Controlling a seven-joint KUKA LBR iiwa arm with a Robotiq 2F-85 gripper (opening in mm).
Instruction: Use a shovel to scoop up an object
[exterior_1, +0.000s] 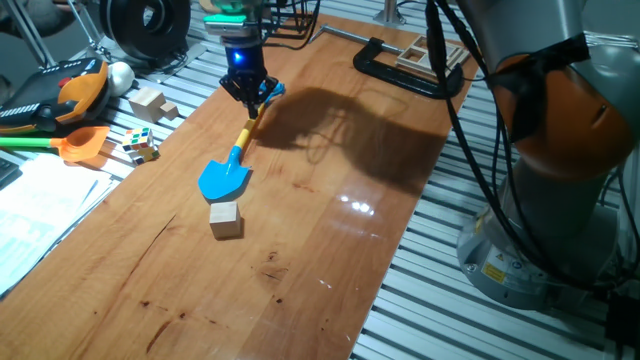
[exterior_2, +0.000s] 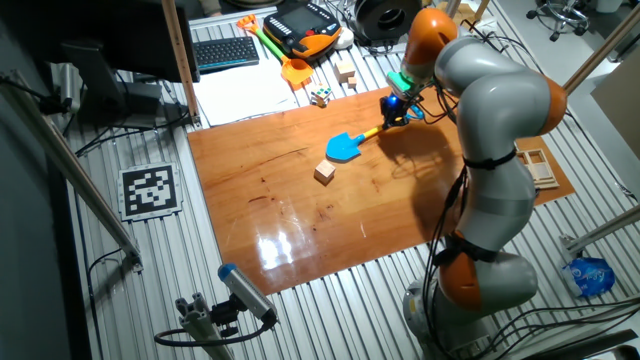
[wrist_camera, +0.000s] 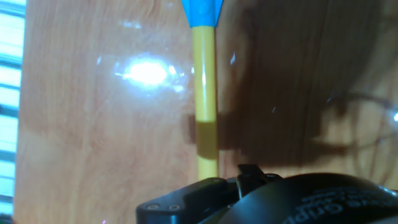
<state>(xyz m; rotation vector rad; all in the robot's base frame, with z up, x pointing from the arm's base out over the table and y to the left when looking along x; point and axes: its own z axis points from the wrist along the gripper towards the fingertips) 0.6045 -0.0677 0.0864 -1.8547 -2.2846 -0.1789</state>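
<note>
The shovel (exterior_1: 226, 176) has a bright blue blade, a yellow shaft and a blue end loop. It lies on the wooden table (exterior_1: 330, 230), blade towards the small pale wooden cube (exterior_1: 225, 219), which sits just in front of the blade tip with a small gap. My gripper (exterior_1: 252, 97) is shut and empty above the shovel's handle end near the loop. In the other fixed view the shovel (exterior_2: 345, 148) and cube (exterior_2: 324, 172) lie left of my gripper (exterior_2: 391, 113). The hand view shows the yellow shaft (wrist_camera: 204, 106) running up from my gripper; the cube is out of that view.
Left of the board lie an orange-bladed shovel (exterior_1: 80, 145), a multicoloured puzzle cube (exterior_1: 141, 146), larger wooden blocks (exterior_1: 150, 101) and papers (exterior_1: 45, 200). A black clamp (exterior_1: 400, 70) sits at the far edge. The arm's base (exterior_1: 540, 230) stands to the right.
</note>
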